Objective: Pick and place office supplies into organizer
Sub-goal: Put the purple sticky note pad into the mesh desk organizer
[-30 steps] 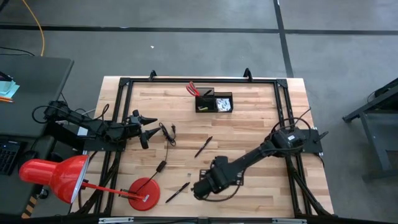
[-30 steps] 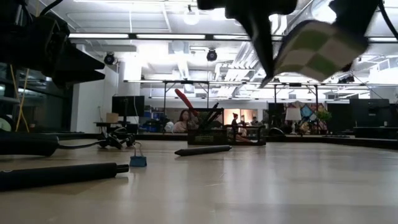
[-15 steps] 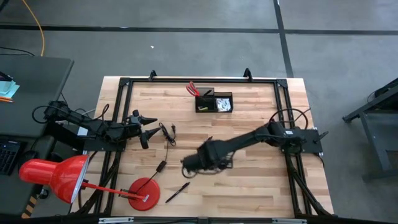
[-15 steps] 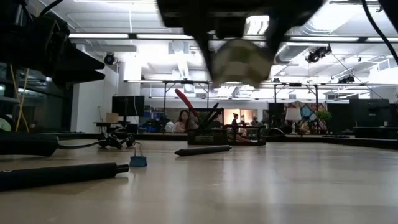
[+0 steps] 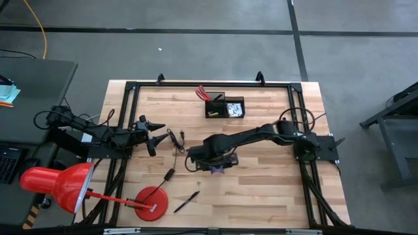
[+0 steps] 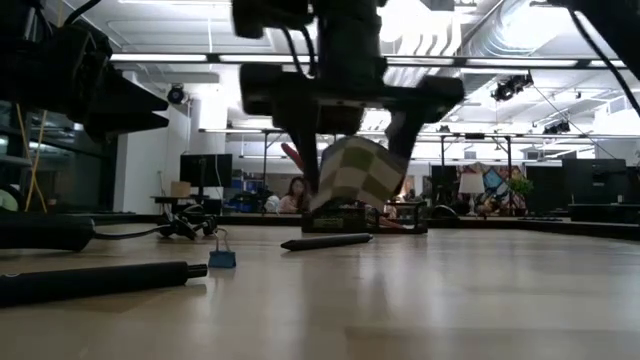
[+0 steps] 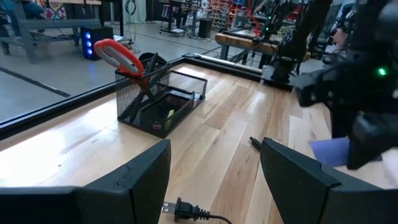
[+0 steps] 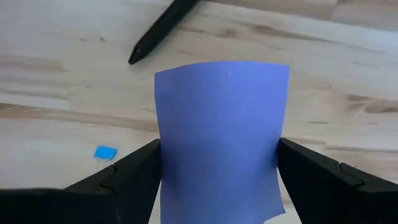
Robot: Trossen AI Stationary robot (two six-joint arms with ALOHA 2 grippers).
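Note:
My right gripper (image 8: 221,186) hangs over the middle of the table (image 5: 261,189), shut on the purple sticky-note pad (image 8: 221,130), which also shows in the high view (image 5: 218,168) and the low view (image 6: 355,172). One black pen (image 8: 163,30) lies on the wood just beyond the pad, and another pen (image 5: 187,201) lies near the front edge. The black organizer (image 5: 226,108) stands at the far middle with the red-handled scissors (image 5: 202,92) upright in its cup. My left gripper (image 5: 157,134) waits open at the table's left. My right gripper pinches the sticky-note pad between its two fingers (image 8: 127,180), one on each opposite side edge (image 8: 163,163). The fingers come from above, pointing steeply down. The pad is lifted clear of the table and hangs tilted below the gripper.
A thin black cable (image 5: 175,140) runs over the left part of the table, and a small blue clip (image 8: 104,152) lies near it. The red lamp's round base (image 5: 151,202) sits at the near left, its shade (image 5: 59,186) beyond the table's edge.
My right gripper has swung from near the front edge toward the far edge, over the table's middle, carrying the sticky-note pad. It has sunk a little and rolled about its wrist. The pad stays clear of the table.

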